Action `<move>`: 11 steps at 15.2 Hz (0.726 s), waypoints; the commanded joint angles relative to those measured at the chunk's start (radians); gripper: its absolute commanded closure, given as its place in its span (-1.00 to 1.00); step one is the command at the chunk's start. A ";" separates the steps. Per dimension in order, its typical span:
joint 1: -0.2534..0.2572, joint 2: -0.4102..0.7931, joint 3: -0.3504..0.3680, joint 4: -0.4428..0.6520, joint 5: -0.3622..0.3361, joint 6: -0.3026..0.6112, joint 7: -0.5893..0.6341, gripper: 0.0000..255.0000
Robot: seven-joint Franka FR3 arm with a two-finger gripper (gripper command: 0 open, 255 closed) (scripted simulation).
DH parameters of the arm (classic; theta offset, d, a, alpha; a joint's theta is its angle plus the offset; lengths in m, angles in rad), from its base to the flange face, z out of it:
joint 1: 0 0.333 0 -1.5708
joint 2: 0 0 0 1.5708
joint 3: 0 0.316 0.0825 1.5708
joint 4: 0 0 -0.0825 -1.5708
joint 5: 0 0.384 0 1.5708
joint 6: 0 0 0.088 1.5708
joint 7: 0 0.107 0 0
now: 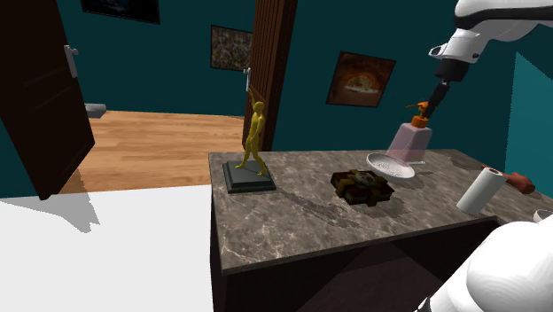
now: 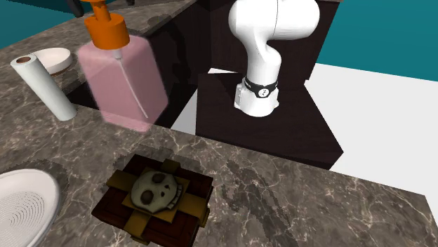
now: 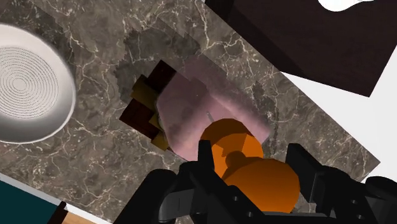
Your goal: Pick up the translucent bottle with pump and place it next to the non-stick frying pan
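My gripper (image 3: 249, 158) is clamped on the orange pump (image 3: 232, 135) of the pink see-through bottle (image 1: 412, 142), which hangs upright under it above the counter (image 1: 292, 213) — the white pan (image 1: 390, 166) sits just below, toward the shoulder view's left.

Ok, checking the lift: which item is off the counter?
The pink bottle with the orange pump, clasped by the gripper; the skull box, white dish and paper roll rest on the counter.
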 commanded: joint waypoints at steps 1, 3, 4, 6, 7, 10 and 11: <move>-0.011 0.026 -0.041 0.006 0.000 0.018 -0.054 1.00; -0.022 0.060 -0.085 0.016 0.006 0.037 -0.112 1.00; -0.028 0.079 -0.108 0.023 0.012 0.047 -0.142 1.00; -0.041 0.125 -0.153 0.041 0.028 0.065 -0.205 1.00; -0.047 0.151 -0.177 0.052 0.040 0.074 -0.238 1.00; -0.073 0.243 -0.246 0.092 0.090 0.097 -0.343 1.00; -0.085 0.278 -0.267 0.108 0.113 0.102 -0.380 1.00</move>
